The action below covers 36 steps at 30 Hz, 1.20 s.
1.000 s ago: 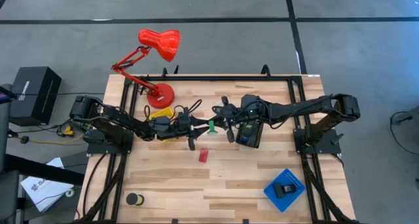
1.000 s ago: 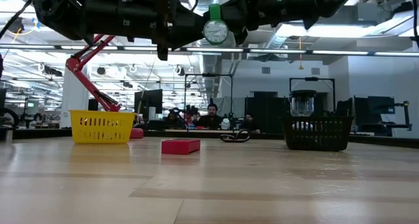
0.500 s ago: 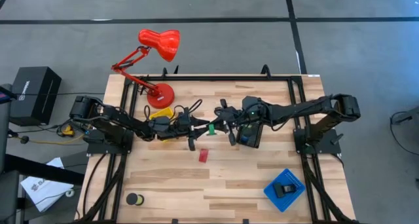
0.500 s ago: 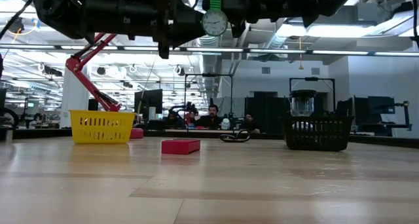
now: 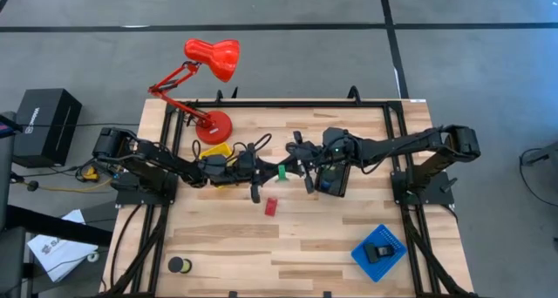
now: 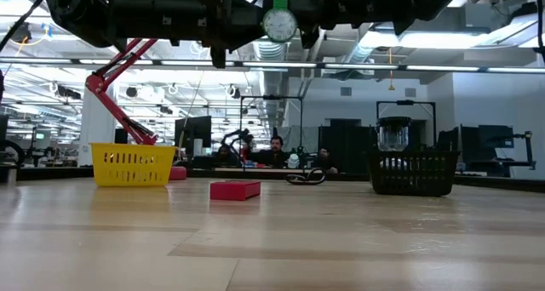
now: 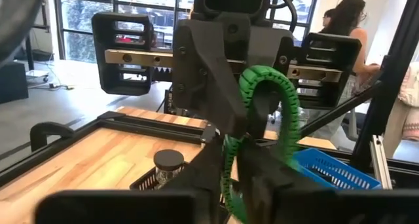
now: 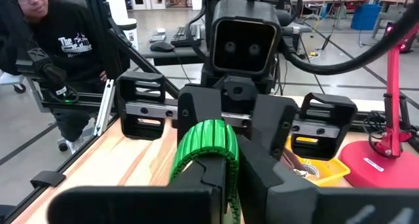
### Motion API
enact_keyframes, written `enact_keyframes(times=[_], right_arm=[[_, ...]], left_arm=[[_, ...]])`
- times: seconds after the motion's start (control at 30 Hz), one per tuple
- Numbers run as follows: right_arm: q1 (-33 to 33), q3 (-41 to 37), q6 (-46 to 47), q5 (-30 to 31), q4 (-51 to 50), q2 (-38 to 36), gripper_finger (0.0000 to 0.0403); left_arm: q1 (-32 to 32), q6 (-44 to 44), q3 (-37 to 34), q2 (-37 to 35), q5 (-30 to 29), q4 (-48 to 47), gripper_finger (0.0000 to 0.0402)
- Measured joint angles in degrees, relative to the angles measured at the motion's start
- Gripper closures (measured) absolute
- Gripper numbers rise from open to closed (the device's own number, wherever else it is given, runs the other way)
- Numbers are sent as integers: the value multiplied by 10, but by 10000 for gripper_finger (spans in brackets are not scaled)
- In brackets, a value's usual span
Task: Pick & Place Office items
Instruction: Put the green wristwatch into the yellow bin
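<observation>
A green-strapped watch with a white dial [image 6: 278, 25] hangs in the air over the table's middle, and shows as a green piece [image 5: 282, 169] in the high view. My left gripper [image 5: 264, 170] comes at it from the table's left and my right gripper [image 5: 295, 166] from the right; they meet on its strap, both shut on it. A red block [image 5: 271, 206] lies flat on the wood just nearer than them. A black disc [image 5: 178, 264] lies near the near-left corner. My left gripper pinches the green strap [image 7: 230, 160] between its two fingers, coming level from the table's left. The watch is lifted clear of the table. My right gripper pinches the ribbed green strap [image 8: 200, 144] between its two fingers, level from the table's right, facing the left gripper; the dial [image 6: 278, 25] hangs below the fingers.
A yellow tray [image 5: 216, 152] and the red lamp's base [image 5: 213, 126] stand behind the left arm. A black basket [image 5: 333, 178] holding a jar sits under the right arm. A blue tray [image 5: 380, 246] with a black block lies near right. People show beyond the table.
The watch has risen a little between the two grippers, its dial now higher in the low view. The left gripper has edged slightly upward. Its finger gap has narrowed; the right gripper's has not changed.
</observation>
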Motion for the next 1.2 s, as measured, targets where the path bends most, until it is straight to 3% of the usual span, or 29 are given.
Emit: enact_keyframes(times=[0.1, 0.33, 0.7, 0.9, 1.07, 1.2], right_arm=[[0, 0, 0, 0, -6, 0, 387], [0, 0, 20, 0, -15, 0, 384], [-5, 1, 19, 18, -59, 0, 325], [-18, 2, 19, 41, -134, -1, 312], [-33, -3, 20, 45, -229, 4, 310], [-41, 0, 20, 44, -256, 0, 310]], left_arm=[[0, 3, 0, 0, 2, -3, 392], [0, 15, 0, 0, 2, -13, 387], [5, 15, 0, 1, -10, -27, 387], [21, 15, -1, 1, -12, -78, 393], [37, 15, -2, -1, -70, -113, 393], [41, 14, -8, 0, -77, -121, 393]])
